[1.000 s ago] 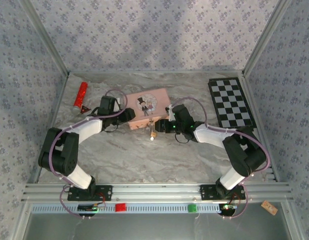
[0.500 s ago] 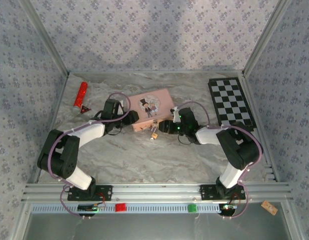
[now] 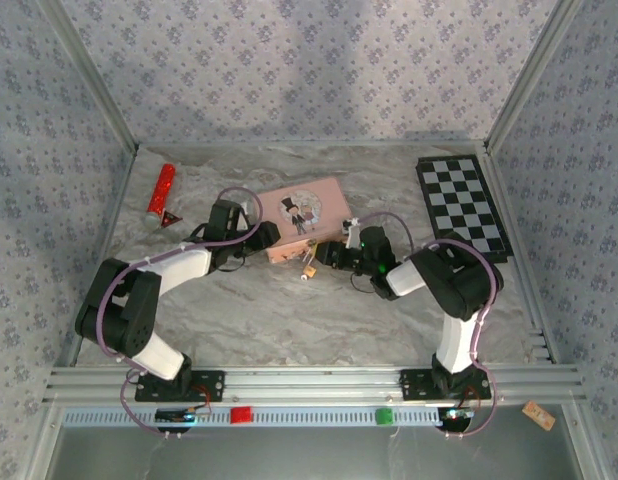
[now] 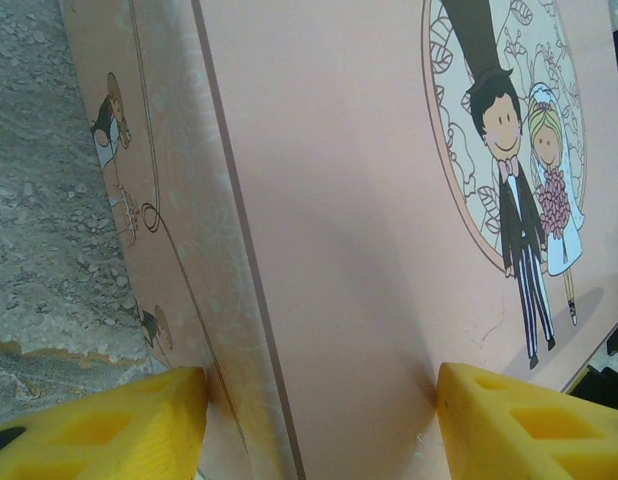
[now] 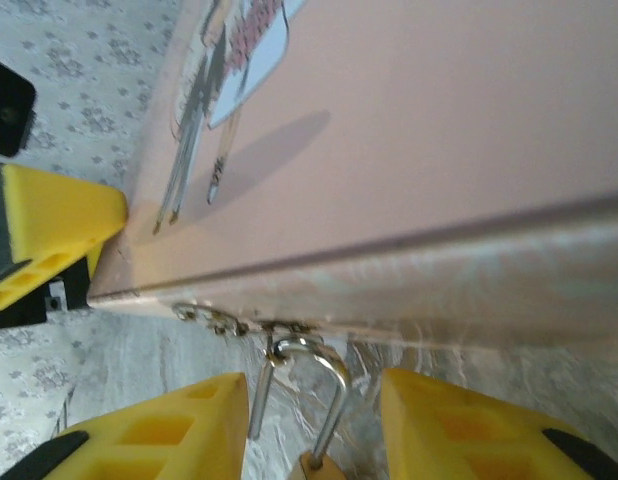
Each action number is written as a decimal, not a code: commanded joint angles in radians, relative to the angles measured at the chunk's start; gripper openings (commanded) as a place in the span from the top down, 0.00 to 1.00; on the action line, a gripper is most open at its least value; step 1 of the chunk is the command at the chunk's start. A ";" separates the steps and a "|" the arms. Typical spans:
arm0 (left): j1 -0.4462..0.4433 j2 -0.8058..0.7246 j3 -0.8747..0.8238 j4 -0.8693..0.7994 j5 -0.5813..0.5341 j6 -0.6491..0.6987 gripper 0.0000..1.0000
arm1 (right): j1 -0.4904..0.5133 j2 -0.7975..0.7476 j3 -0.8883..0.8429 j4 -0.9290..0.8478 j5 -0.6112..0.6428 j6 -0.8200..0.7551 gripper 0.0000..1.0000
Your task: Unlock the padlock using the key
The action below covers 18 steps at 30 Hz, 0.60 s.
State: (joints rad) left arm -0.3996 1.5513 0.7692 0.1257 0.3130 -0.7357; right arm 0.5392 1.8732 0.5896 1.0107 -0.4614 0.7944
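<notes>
Between the right pincer's (image 5: 311, 385) 2 parted fingers hung the padlock (image 5: 329, 425), touching neither, so that pincer held nothing. Its grey shackle was hooked through the hasp (image 5: 217, 320) on the box (image 5: 439, 150) just ahead of the fingertips, and its brass body lay back toward the palm. I judged its long axis ran along the fingers, shackle end away from the palm. The left pincer (image 4: 319, 385) had its 2 fingers pressed against the box, bracing it. I reckoned the right grip should land on the body, not the thin shackle: draw back a touch, close softly, and leave the body's far end free for the key.
</notes>
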 commanded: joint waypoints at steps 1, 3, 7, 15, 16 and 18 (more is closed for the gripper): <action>-0.021 0.009 -0.044 -0.085 0.008 -0.005 0.38 | 0.002 0.059 -0.018 0.088 -0.023 0.081 0.62; -0.022 0.009 -0.046 -0.085 0.008 -0.008 0.38 | 0.004 0.070 -0.005 0.063 -0.024 0.081 0.65; -0.022 0.008 -0.052 -0.083 0.004 -0.011 0.39 | 0.005 0.080 -0.008 0.064 -0.022 0.080 0.68; -0.022 -0.003 -0.060 -0.082 -0.006 -0.017 0.38 | 0.008 0.072 -0.028 0.068 -0.019 0.069 0.73; -0.022 -0.006 -0.061 -0.084 -0.008 -0.017 0.39 | 0.009 0.071 -0.028 0.064 -0.018 0.068 0.73; -0.022 -0.012 -0.062 -0.089 -0.017 -0.019 0.38 | 0.010 0.065 -0.032 0.044 -0.006 0.066 0.72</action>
State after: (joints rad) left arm -0.4019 1.5425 0.7467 0.1581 0.3031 -0.7544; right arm 0.5419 1.9167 0.5835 1.1225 -0.4683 0.8276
